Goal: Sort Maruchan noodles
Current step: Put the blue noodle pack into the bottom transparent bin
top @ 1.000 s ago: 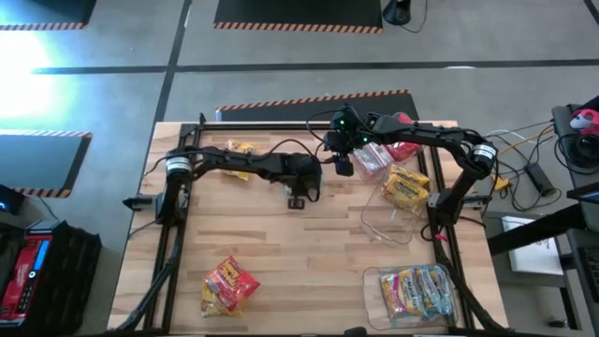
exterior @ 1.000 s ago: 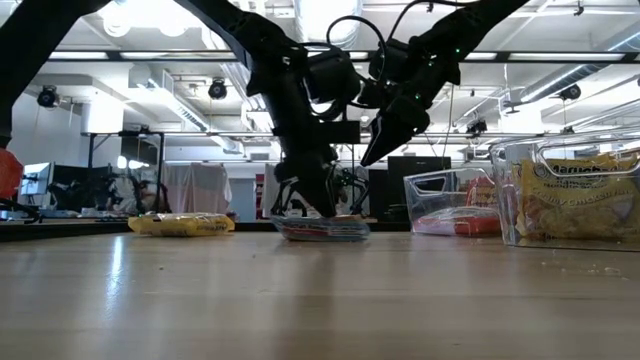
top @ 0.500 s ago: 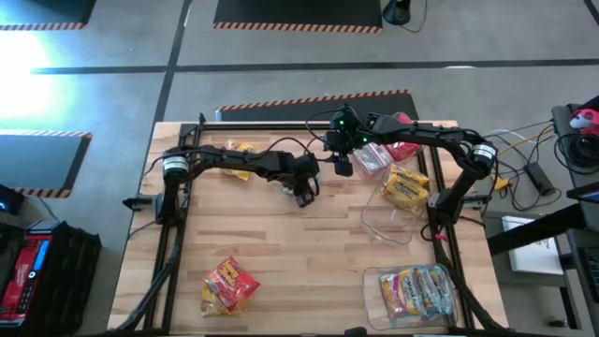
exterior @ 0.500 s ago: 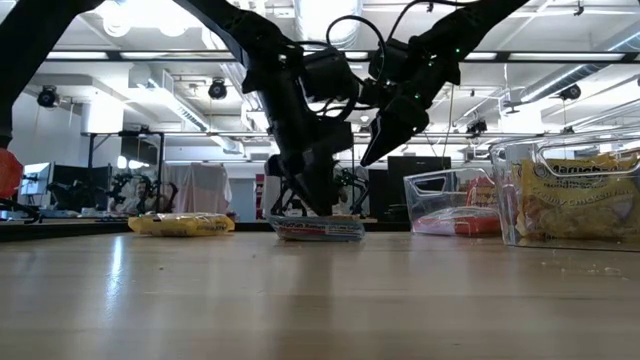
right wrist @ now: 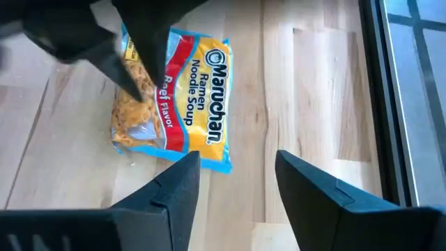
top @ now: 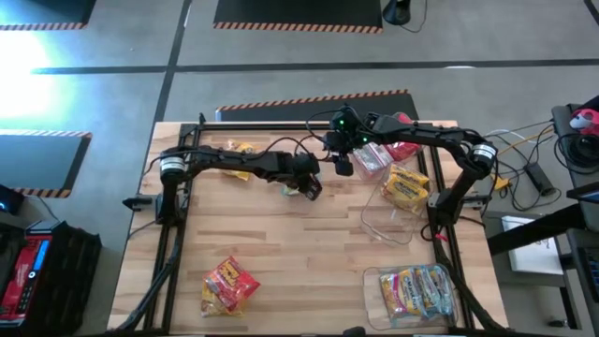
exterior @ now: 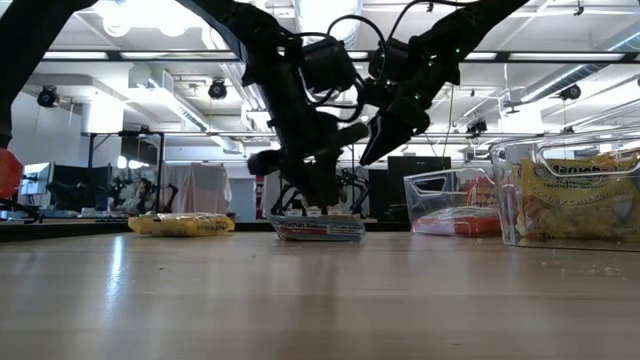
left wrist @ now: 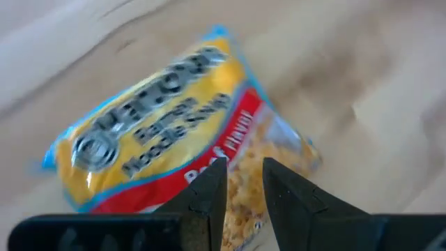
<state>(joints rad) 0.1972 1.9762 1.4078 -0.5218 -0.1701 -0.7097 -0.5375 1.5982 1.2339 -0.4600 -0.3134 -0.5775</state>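
A light blue and yellow Maruchan packet [right wrist: 174, 97] lies flat on the table [top: 281, 243] near its far middle, also seen in the low view [exterior: 318, 229]. My left gripper [left wrist: 244, 174] stands over it, fingers close together above its see-through window end. My right gripper [right wrist: 237, 164] hovers open above and just right of it [top: 343, 165], touching nothing. A yellow packet [top: 240, 150] lies beneath the left arm. A red packet [top: 227, 285] lies near the front left. My left gripper hovers above the blue and yellow packet at the see-through window end [right wrist: 143, 104], beside the red band [left wrist: 237, 136]. Its fingers [right wrist: 132, 73] slant down from above, and the film shows in the narrow gap between them. The packet rests flat on the table.
Clear tubs stand along the right side: one with a red packet [top: 372, 159], one with yellow packets [top: 407, 187], and one with blue and yellow packets [top: 418, 292] at the front right. Bare wood lies across the table's middle.
My left gripper has shifted slightly toward the table's far right and turned about its wrist over the blue and yellow packet. The packet has stayed on the table, nudged only slightly. My right arm has kept still.
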